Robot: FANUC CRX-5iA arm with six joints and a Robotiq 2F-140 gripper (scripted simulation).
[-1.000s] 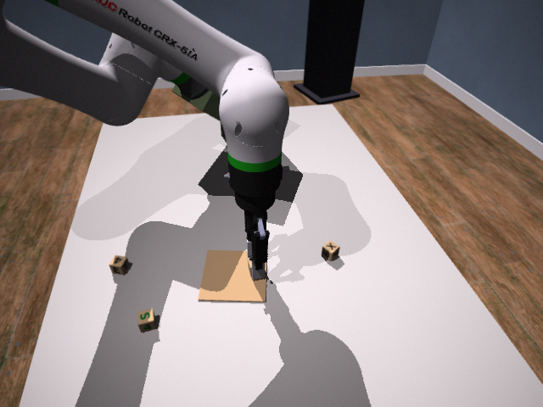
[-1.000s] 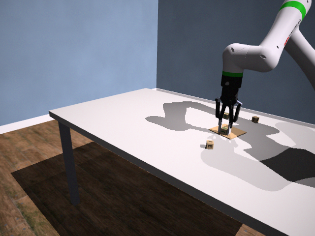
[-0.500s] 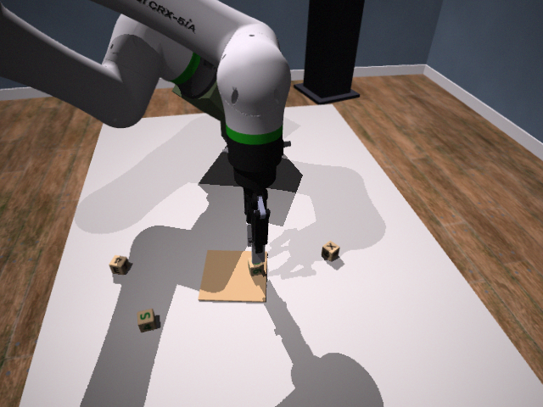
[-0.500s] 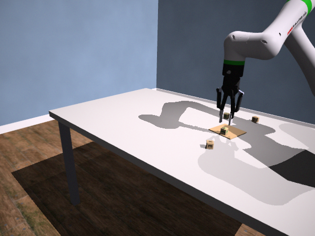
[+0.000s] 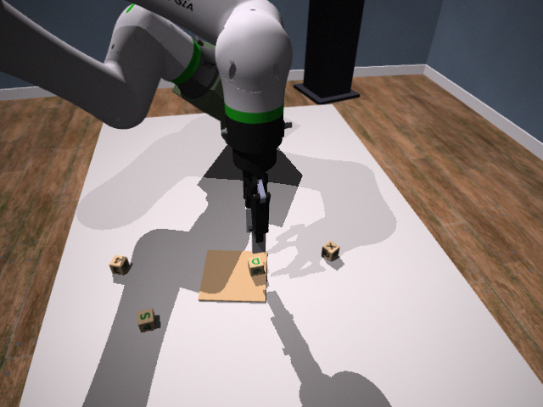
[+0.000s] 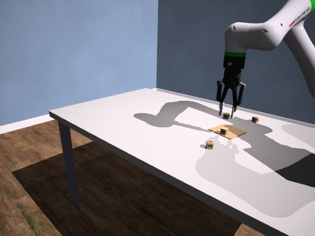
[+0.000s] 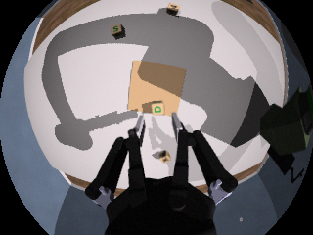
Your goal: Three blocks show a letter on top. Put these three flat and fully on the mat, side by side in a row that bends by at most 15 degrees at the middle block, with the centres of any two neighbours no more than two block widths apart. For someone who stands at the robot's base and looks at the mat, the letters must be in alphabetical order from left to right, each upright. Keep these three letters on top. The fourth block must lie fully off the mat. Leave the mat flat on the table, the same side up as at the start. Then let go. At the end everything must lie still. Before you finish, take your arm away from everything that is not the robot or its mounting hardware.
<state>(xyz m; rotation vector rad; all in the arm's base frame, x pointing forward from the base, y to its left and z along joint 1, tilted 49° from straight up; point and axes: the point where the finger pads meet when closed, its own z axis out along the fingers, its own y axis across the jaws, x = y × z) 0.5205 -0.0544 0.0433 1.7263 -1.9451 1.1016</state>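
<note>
while the pincer (image 6: 226,112) hangs released, d block (image 5: 256,265) sits flat on mat (image 5: 223,280).

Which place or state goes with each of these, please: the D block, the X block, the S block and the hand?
Things:
1. D block
2. X block
3. S block
4. hand

Places or states:
A. open, raised, holding nothing
B. on the table, left of the mat in the top view
C. on the mat, near one edge
D. on the table, right of the mat in the top view

Pairs: 1-C, 2-D, 3-B, 4-A
</note>
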